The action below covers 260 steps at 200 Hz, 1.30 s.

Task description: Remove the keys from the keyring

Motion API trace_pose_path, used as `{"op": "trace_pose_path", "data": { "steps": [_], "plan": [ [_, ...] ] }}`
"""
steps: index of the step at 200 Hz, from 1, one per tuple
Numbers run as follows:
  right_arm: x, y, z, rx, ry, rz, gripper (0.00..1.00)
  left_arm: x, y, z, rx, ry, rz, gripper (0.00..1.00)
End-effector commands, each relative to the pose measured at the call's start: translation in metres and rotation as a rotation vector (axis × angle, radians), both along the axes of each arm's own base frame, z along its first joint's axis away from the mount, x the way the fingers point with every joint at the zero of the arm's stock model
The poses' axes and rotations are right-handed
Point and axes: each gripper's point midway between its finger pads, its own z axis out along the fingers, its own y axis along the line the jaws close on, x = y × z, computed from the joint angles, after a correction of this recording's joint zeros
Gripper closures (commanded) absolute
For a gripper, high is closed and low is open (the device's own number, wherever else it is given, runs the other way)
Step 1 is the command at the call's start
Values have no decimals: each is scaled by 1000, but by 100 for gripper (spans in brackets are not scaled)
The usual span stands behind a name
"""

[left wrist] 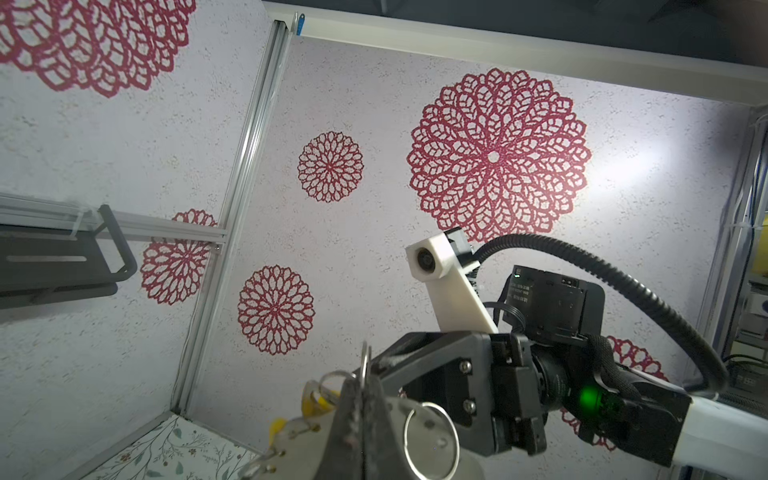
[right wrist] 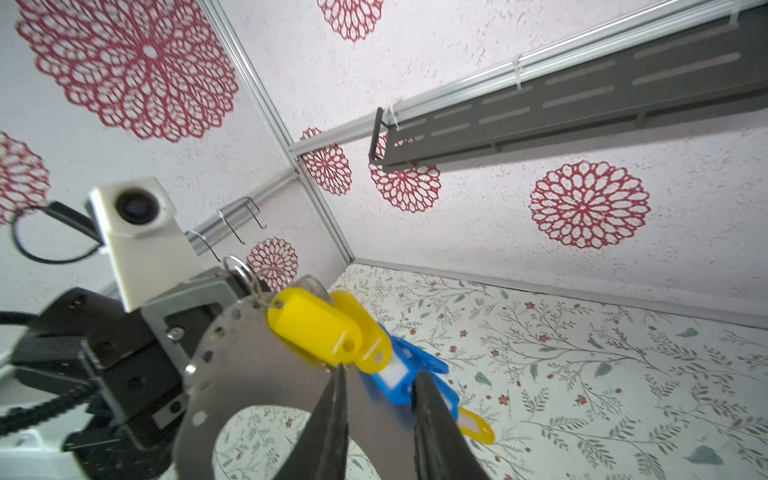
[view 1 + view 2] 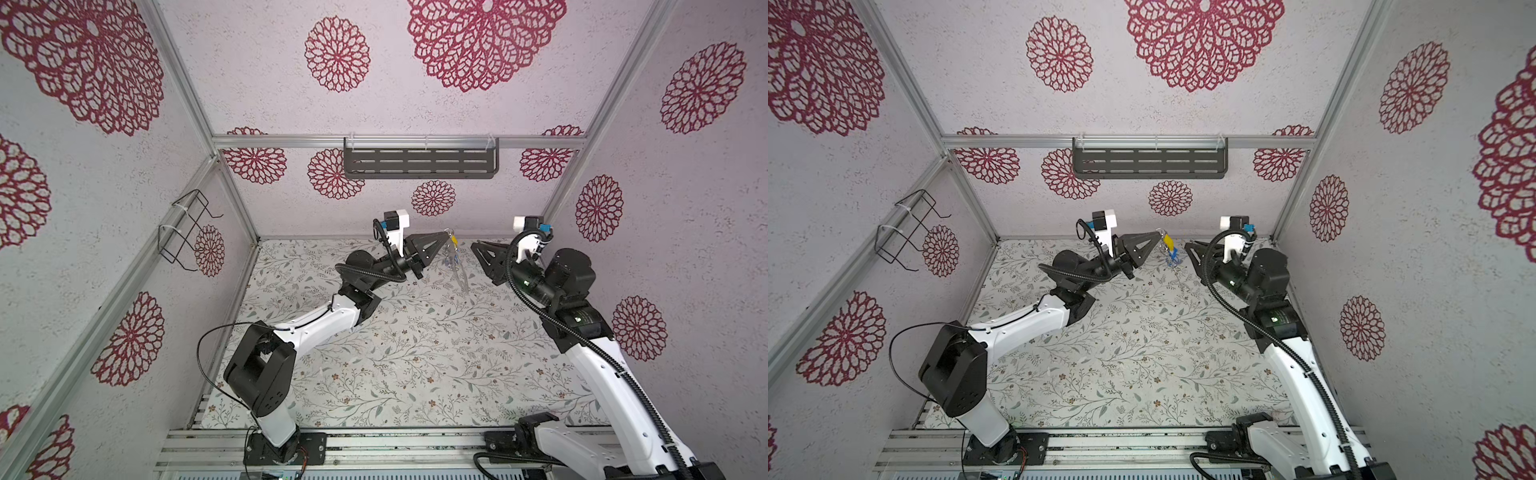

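My left gripper [image 3: 445, 237] [image 1: 363, 382] is shut on the rim of the keyring [image 2: 257, 365], a flat grey metal plate with small rim holes, and holds it up near the back wall. The keyring [image 3: 461, 278] hangs down above the table. The keys hang from its rim by small wire rings: yellow keys [image 2: 316, 324] [image 3: 454, 240] at the top and blue keys [image 2: 399, 374] [image 3: 1173, 254] below, with one more yellow key [image 2: 478, 428] behind. My right gripper [image 2: 380, 372] [image 3: 474, 246] is open, its tips just short of the blue keys and holding nothing.
A dark slotted shelf [image 3: 419, 162] hangs on the back wall above both grippers. A black wire rack [image 3: 187, 228] is fixed to the left wall. The floral table [image 3: 395, 353] lies below, with the arm bases at its front edge.
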Motion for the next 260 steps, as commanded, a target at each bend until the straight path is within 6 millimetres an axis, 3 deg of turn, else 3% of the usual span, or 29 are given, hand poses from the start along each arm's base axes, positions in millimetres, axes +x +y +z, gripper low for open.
{"op": "trace_pose_path", "data": {
  "steps": [1,54,69,224,260],
  "plan": [
    [-21,10,46,108,-95,125,77,-23,11,28,-34,-55,-52,100],
    [-33,30,72,241,-163,338,78,-26,9,25,-36,-40,-87,100],
    [-35,33,76,260,-172,378,83,-26,8,25,-39,-39,-94,100],
    [-35,57,51,225,-112,456,80,-23,4,29,-40,-40,-101,100],
    [-36,60,50,221,-107,464,85,-22,3,30,-41,-42,-104,100]
  ]
}}
